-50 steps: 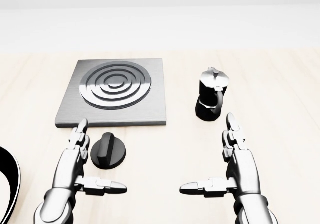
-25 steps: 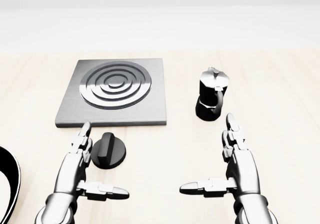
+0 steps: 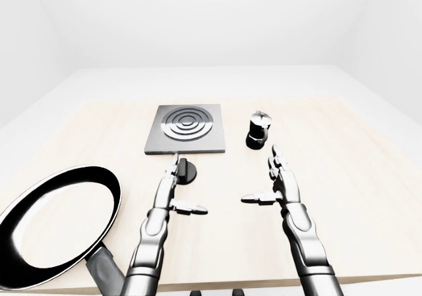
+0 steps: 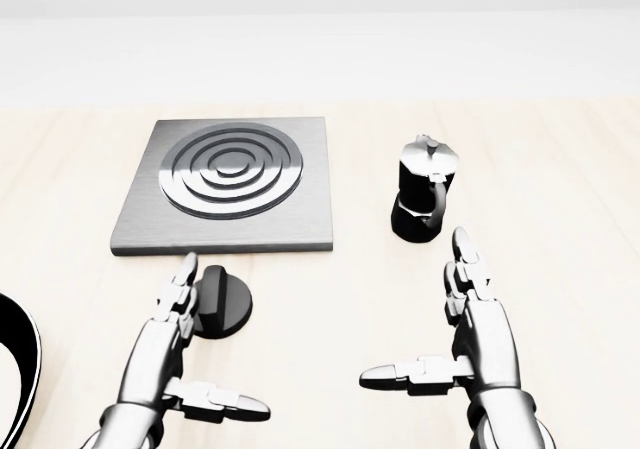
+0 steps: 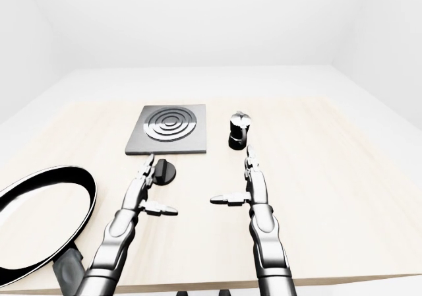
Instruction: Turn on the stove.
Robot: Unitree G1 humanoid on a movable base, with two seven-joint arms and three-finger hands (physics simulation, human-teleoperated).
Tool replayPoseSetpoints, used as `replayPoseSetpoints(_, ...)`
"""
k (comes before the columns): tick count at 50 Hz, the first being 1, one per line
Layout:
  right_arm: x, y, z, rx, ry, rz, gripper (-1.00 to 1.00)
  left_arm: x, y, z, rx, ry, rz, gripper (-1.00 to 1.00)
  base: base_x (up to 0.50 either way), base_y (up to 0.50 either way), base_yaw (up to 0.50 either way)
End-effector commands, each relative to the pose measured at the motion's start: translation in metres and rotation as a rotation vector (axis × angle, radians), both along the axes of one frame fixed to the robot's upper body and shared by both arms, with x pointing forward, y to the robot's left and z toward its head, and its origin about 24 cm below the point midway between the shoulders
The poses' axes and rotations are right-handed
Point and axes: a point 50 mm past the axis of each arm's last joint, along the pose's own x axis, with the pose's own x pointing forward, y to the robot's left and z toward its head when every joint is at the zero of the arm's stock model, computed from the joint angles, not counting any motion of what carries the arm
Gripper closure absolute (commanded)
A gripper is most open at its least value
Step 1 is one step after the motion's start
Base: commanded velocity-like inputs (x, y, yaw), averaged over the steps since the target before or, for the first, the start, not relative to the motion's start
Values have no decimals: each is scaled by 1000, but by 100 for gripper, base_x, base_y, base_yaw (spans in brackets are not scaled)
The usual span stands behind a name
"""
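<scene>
The stove is a grey square plate (image 4: 300, 224) with a ringed burner (image 4: 232, 169) on the pale wooden table. Its black round knob (image 4: 228, 307) lies just below the plate's lower edge. My left hand (image 4: 205, 354) is open, its fingers pointing up along the knob's left side and overlapping its rim; whether they touch it I cannot tell. My right hand (image 4: 440, 324) is open and empty, below the moka pot and well right of the knob.
A black moka pot (image 4: 423, 201) stands right of the stove, just above my right hand. A large black frying pan (image 3: 56, 217) lies at the lower left of the table. The table's near edge (image 3: 264, 284) runs along the bottom of the left-eye view.
My left hand has moved right and slightly down, from beside the knob to overlapping its left rim. The right hand and the camera have not moved.
</scene>
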Motion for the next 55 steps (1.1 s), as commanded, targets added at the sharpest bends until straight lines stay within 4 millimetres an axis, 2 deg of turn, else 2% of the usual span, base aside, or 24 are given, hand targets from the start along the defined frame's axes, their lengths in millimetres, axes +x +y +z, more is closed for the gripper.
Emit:
replayPoseSetpoints(1, 0, 0, 0, 0, 1, 0, -100, -5, -5, 1, 2, 3, -23, -100, 0, 0, 0)
replayPoseSetpoints(2, 0, 0, 0, 0, 1, 0, -100, -6, -6, 1, 3, 3, -24, -100, 0, 0, 0)
replayPoseSetpoints(5, -1, 0, -18, 1, 26, -1, -100, -7, -7, 0, 3, 5, -28, -100, 0, 0, 0)
replayPoseSetpoints(8, 1, 0, 0, 0, 1, 0, -100, -9, -9, 1, 3, 5, -37, -100, 0, 0, 0)
replayPoseSetpoints(12, 1, 0, -1, 0, 2, 0, -100, -11, -11, 2, 5, 7, -47, -100, 0, 0, 0)
replayPoseSetpoints(14, 0, 0, -9, 1, 2, 0, -100, -13, -13, 3, 6, 5, -55, -100, 0, 0, 0)
replayPoseSetpoints(17, 0, 0, 0, 0, 2, 0, -100, -14, -15, 3, 8, 3, -64, -100, 0, 0, 0)
replayPoseSetpoints(36, 1, 0, 0, 3, 6, -5, -100, -24, -27, 11, 36, -40, -126, -100, 0, 0, 0)
replayPoseSetpoints(41, 1, 0, 1, 4, 9, -7, -100, -25, -28, 24, 20, -110, -139, -100, 0, 0, 0)
replayPoseSetpoints(43, 2, 0, 0, 4, 9, -7, -100, -27, -27, 39, 5, -178, -143, -100, 0, 0, 0)
replayPoseSetpoints(48, 2, 0, 0, 4, 10, -8, -100, -28, -25, 58, -17, -263, -141, -100, 0, 0, 0)
replayPoseSetpoints(55, 3, -1, 0, 5, 13, -9, -100, -33, -12, 102, -46, -458, -81, -100, 0, 0, 0)
